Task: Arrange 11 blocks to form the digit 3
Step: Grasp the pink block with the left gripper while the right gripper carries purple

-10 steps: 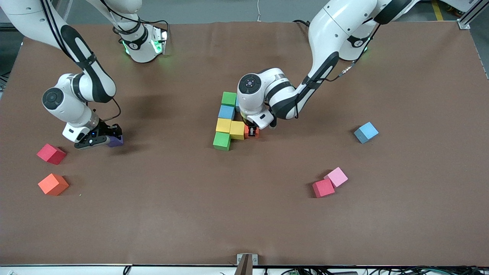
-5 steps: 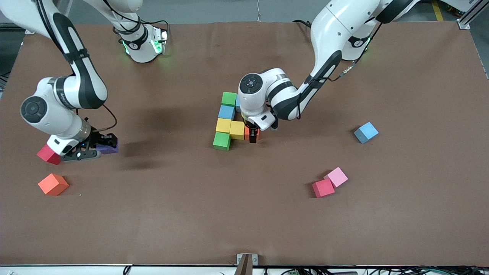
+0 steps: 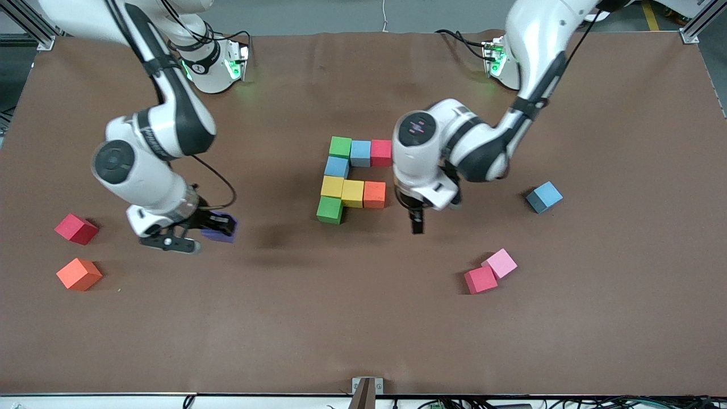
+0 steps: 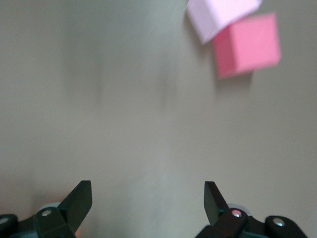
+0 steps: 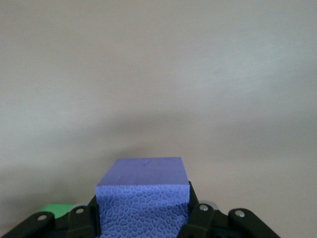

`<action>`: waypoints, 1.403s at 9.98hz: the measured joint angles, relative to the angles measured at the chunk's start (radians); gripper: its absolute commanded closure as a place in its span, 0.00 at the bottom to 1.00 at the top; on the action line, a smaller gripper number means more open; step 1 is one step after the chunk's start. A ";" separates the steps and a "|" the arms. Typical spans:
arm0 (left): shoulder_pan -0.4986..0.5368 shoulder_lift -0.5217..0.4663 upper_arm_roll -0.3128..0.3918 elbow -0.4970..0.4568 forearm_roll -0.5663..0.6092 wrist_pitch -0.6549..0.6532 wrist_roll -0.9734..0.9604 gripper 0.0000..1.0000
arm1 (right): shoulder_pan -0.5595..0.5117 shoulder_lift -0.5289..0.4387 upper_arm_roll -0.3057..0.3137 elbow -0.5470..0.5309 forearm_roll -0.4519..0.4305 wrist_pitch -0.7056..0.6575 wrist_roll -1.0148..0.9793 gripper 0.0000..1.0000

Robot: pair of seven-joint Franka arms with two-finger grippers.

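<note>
Left end effector (image 3: 417, 222) hung wide open over bare bench (image 3: 363, 318) beside partial digit 3 (image 3: 353, 177) mid-bench. Right end effector (image 3: 196, 234) clamped on purple block (image 3: 222, 233), up over bench toward right arm's end.

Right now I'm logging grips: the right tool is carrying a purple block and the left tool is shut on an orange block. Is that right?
Not quite. The right tool does carry the purple block, but the left tool is open and empty. The left wrist view shows its fingers apart over bare table, and the front view shows the orange block already set down in the figure.
</note>
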 measured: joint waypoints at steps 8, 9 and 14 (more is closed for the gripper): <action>0.287 0.093 0.002 0.018 0.000 0.032 0.033 0.00 | 0.298 0.326 -0.052 0.284 -0.100 0.004 0.181 0.99; 0.295 0.114 0.004 0.021 0.000 0.042 0.038 0.00 | 0.298 0.343 -0.055 0.292 -0.104 0.005 0.182 0.99; 0.313 0.160 0.006 0.029 0.005 0.092 0.060 0.00 | 0.314 0.400 -0.056 0.350 -0.114 0.005 0.218 0.99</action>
